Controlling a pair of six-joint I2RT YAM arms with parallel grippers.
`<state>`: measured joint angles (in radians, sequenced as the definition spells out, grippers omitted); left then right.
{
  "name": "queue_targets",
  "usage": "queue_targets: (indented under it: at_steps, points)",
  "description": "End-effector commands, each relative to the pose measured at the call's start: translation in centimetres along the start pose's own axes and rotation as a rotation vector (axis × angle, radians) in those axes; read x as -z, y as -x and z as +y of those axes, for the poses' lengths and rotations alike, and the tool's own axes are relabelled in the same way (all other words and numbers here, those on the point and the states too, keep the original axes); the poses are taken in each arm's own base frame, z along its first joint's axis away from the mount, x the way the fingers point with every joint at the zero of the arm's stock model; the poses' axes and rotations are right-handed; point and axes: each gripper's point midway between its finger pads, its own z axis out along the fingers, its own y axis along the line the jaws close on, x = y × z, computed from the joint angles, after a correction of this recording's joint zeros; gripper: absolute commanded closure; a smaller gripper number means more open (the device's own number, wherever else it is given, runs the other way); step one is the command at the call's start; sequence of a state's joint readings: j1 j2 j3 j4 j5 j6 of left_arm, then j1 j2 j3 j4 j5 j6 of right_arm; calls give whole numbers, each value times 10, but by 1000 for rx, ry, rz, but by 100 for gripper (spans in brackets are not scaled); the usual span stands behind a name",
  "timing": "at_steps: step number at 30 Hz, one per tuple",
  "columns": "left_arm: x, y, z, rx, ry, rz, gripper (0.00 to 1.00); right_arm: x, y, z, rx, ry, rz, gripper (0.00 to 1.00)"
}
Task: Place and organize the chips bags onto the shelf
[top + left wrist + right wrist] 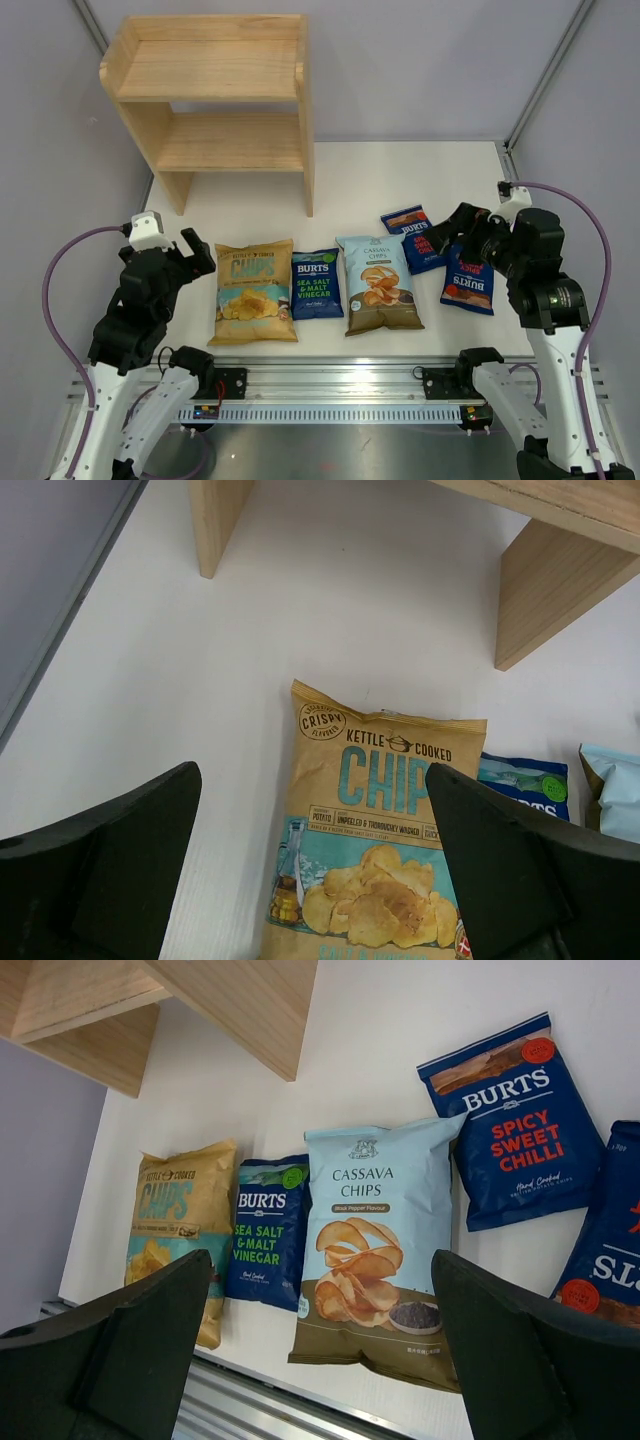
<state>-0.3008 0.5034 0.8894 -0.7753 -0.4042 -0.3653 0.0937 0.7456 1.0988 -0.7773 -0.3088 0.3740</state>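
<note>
Hovering empty with jaws apart, the left tool (192,255) sits beside the yellow bag (253,292), the right tool (455,228) likewise above two dark-blue bags (468,288) near the desk's (350,170) right edge. All five chips bags (378,285) lie flat along the near edge; the shelf (215,100), far-left corner, holds none. First pick seemingly pending: descend, pinch a bag.

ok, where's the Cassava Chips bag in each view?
Top external: Cassava Chips bag lies mid-row, first from the right arm's side of the front three.
Left wrist: only its upper-left corner shows, at the right edge.
Right wrist: centre of the picture.
Shared landmark: the Sea Salt & Malt Vinegar bag, immediately left of it in every view.
</note>
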Motion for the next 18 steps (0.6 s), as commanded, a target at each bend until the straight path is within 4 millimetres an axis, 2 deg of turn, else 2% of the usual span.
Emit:
queue_targets:
  at_steps: [1, 3, 5, 6, 8, 9, 10, 11, 12, 13, 14, 15, 17, 18]
  points:
    - [-3, 6, -7, -1, -29, -29, 1, -4, 2, 14, 5, 84, -7, 1]
    - [-3, 6, -7, 0, -31, -28, 1, -9, 3, 20, -4, 129, -8, 1]
    - [-3, 5, -8, -2, -34, -25, 1, -19, -8, 26, -67, 187, 38, 0]
    - [-4, 5, -8, -2, -34, -25, 1, -23, -4, 33, -108, 224, 28, 0]
    - [-4, 3, -9, -2, -42, -19, 1, -39, -21, 40, -174, 293, 113, 1]
    - [-5, 3, -11, -3, -48, -18, 1, -45, -18, 47, -180, 335, 109, 1]
    - [-5, 2, -12, -4, -54, -13, 1, -51, -33, 59, -192, 366, 163, 1]
    - [-6, 2, -13, -5, -56, -9, 1, -63, -42, 62, -195, 357, 197, 1]
    - [-6, 1, -13, -6, -57, -6, 1, -73, -44, 66, -175, 329, 187, 0]
    - [-7, 0, -13, -8, -58, -1, 1, -75, -59, 83, -142, 355, 235, 1]
    - [-7, -1, -14, -9, -59, 2, 1, -88, -72, 87, -134, 342, 284, 0]
    - [-8, -1, -14, -9, -59, 2, 1, -95, -74, 91, -127, 334, 281, 1]
    - [-9, -3, -14, -15, -59, 13, 1, -108, -94, 103, -106, 336, 329, 1]
    - [-9, -3, -14, -13, -59, 13, 1, -115, -97, 104, -94, 317, 321, 1]
